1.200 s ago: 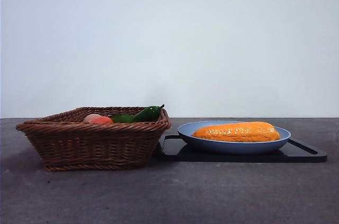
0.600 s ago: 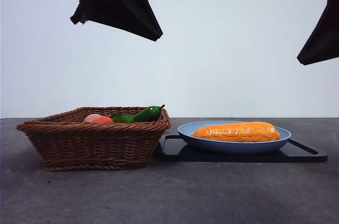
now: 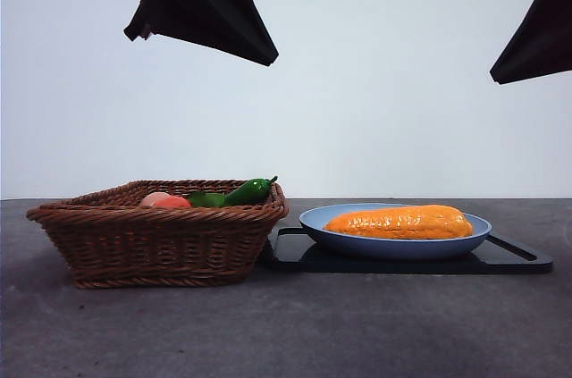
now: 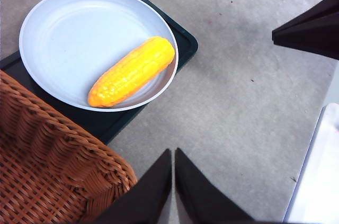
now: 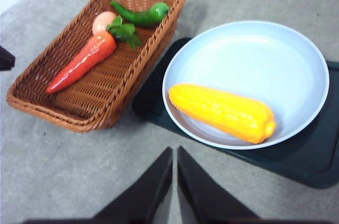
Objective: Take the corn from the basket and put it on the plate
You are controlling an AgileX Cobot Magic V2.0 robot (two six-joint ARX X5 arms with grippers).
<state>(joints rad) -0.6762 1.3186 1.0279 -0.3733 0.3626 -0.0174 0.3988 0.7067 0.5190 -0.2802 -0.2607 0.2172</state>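
The orange-yellow corn (image 3: 399, 222) (image 4: 132, 71) (image 5: 221, 112) lies on the light-blue plate (image 3: 315, 222) (image 4: 79, 33) (image 5: 254, 54), near its front rim. The brown wicker basket (image 3: 152, 239) (image 5: 79, 99) (image 4: 47, 171) stands left of the plate. My left gripper (image 4: 174, 152) hangs shut high above the table beside the basket's corner, with nothing in it. In its own wrist view my right gripper (image 5: 175, 150) is shut too, high over the table in front of the plate. Both arms show as dark shapes at the top corners of the front view.
The plate rests on a flat black tray (image 3: 509, 262) (image 5: 312, 166) (image 4: 185, 44). In the basket lie a green chili pepper (image 3: 248, 190) (image 5: 140, 15), a carrot (image 5: 82, 62) and a round pinkish fruit (image 3: 165, 201) (image 5: 103, 21).
Both arms have come down into the front view, from thin tips at the top edge to large dark shapes. Corn, plate and basket have not moved.
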